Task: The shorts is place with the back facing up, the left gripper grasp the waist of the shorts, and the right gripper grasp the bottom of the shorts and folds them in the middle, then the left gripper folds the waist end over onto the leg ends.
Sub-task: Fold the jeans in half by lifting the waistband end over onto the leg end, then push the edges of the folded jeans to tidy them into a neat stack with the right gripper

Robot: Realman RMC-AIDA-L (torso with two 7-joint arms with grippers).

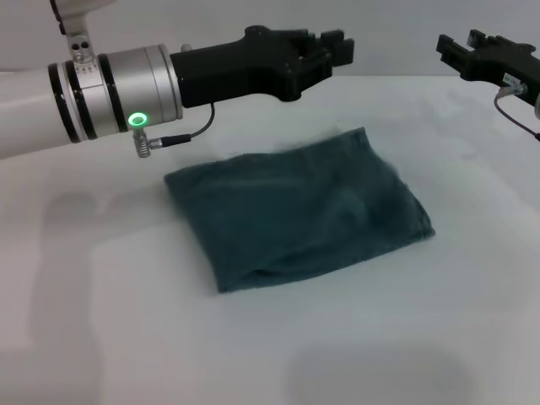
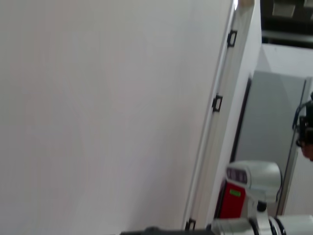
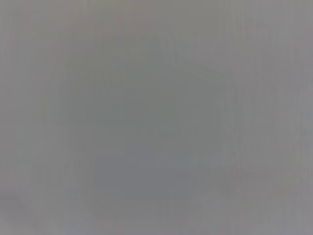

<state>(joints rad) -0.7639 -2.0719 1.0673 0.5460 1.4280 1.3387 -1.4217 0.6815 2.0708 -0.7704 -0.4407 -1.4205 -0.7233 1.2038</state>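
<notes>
The shorts lie folded into a compact, roughly four-sided bundle on the white counter, near the middle of my head view. The near edge of the bundle shows a rounded fold with a dark gap under it at the near-left corner; the far corner rises to a soft point. The cloth reads as plain blue-green denim with mild creases; I cannot make out waist, leg ends, pockets or print in this fold. Nothing touches the shorts. Beyond them, my left hand hangs above the counter's far part, clear of the cloth, reaching toward the right from its silver-grey wrist, where a green light glows and a thin cable loops below. Its black fingers sit close together at the tip with only a narrow slot between them, and hold nothing. At the far right edge, my right hand is also raised and well apart from the shorts, pointing toward the left hand; its fingers are part open. My left wrist view shows only a pale wall, a white panel edge with small black brackets, and part of my white and silver right arm with a red object behind it. My right wrist view is a featureless grey and shows nothing I can identify.
</notes>
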